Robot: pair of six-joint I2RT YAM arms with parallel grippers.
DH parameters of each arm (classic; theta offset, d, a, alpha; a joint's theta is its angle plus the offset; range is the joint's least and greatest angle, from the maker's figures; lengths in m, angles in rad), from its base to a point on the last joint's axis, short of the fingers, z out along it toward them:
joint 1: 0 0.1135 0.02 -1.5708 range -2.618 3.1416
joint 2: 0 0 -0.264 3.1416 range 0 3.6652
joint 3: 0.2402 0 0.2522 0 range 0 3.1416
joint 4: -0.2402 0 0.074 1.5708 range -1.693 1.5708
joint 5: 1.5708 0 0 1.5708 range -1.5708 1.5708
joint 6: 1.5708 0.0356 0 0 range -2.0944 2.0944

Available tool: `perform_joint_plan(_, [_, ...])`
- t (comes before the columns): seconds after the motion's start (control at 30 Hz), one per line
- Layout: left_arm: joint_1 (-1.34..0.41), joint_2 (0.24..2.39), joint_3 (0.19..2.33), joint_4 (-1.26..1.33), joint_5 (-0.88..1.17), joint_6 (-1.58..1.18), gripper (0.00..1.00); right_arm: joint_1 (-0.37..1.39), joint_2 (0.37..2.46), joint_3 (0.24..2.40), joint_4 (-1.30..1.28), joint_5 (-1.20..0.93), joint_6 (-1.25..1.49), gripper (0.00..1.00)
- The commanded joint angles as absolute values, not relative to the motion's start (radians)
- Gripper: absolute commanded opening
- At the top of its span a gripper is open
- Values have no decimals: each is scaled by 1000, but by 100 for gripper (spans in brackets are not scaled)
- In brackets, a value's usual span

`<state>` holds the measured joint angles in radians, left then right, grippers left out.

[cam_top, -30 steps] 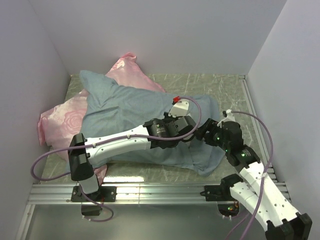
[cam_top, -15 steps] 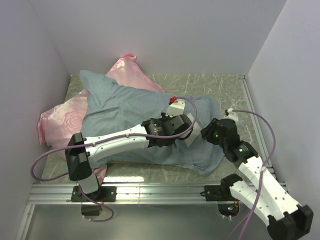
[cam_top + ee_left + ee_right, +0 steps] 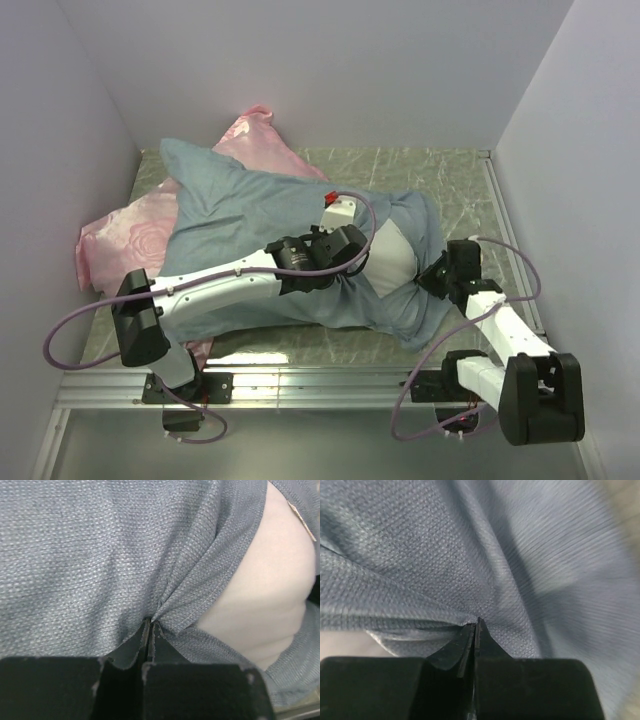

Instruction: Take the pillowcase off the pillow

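The pillowcase, a dull blue-grey matte woven fabric cover, lies across the middle of the green marbled table. Its far-left corner rests on a shiny pink rose-patterned pillow and its mouth faces right. A second ago the cover hid everything inside. Now a bulge of the large plump plain white pillow shows at the mouth, between the two arms.

The right gripper stood wide a moment ago. It has since snapped closed on a fold of the blue-grey cloth at the near-right edge of the mouth. Its wrist view shows fabric puckering to a point at the meeting fingertips. That arm has also dropped low and drawn towards the near-right corner.

The left gripper is clamped on a pinch of the same cover just left of the opening, with creases fanning from its tips. It has slid a little to the left. Its wrist view shows the white pillow just to the right of the pinch, and a sliver of tan lining at the rim.

In my judgement the mouth has begun to peel back. With both claws gripping cloth, the cover can be drawn off, though most of the pillow is still inside.
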<state>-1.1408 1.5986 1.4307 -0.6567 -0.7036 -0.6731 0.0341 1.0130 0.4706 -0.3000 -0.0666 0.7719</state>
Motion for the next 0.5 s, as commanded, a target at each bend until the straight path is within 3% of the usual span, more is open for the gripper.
perform_joint_plan(0.0, [-1129,1591,1451,-650,-666,-637,0,29,1042,388,-122,-190,842,0])
perform_joint_plan(0.13, [-1135,1623,1564,-640,-600,-574,2,41,985,376,-130,-141,847,0])
perform_joint_plan(0.37, [-1154,1750,1844,-686,-525,-512,39,40,832,357,-135,-164,867,0])
perform_joint_plan(0.47, [-1164,1810,1971,-712,-494,-500,46,40,799,360,-140,-172,867,0])
